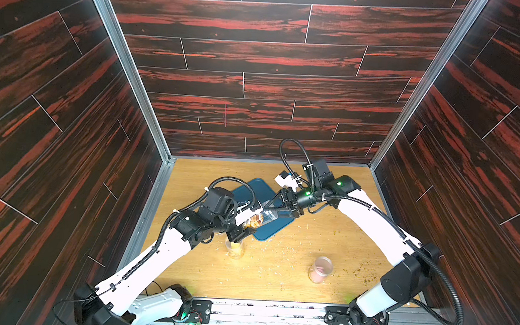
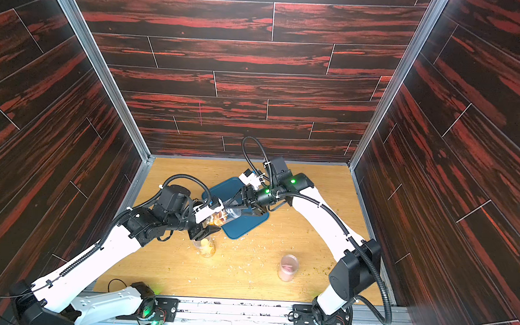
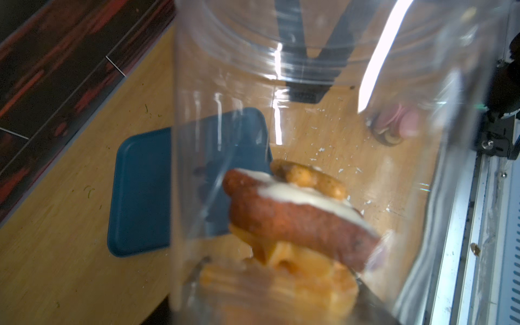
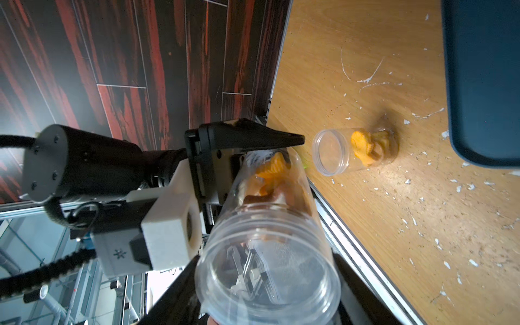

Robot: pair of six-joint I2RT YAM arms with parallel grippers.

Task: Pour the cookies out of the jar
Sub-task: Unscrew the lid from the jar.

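The left hand (image 1: 250, 224) is closed on the clear jar (image 1: 265, 217) near its base. The jar is held off the table, lying almost on its side above the left edge of the blue tray (image 1: 276, 228). The cookies (image 3: 295, 219) — a brown iced piece, orange swirls and paler yellow ones — are gathered inside at the base end, next to the left hand. The jar's uncapped mouth is turned toward the right hand (image 1: 271, 211), whose fingers are spread to either side of the rim; whether they press on it cannot be told. The tray is set on the table (image 1: 277, 280) about its middle, somewhat toward the far edge. Just in front of the left hand, a second jar (image 1: 235, 250) holding orange biscuits is stood upright and open. A pink-filled jar (image 1: 320, 269) is placed nearer the front right corner — pale crumbs (image 4: 407, 181) are scattered over the tabletop.
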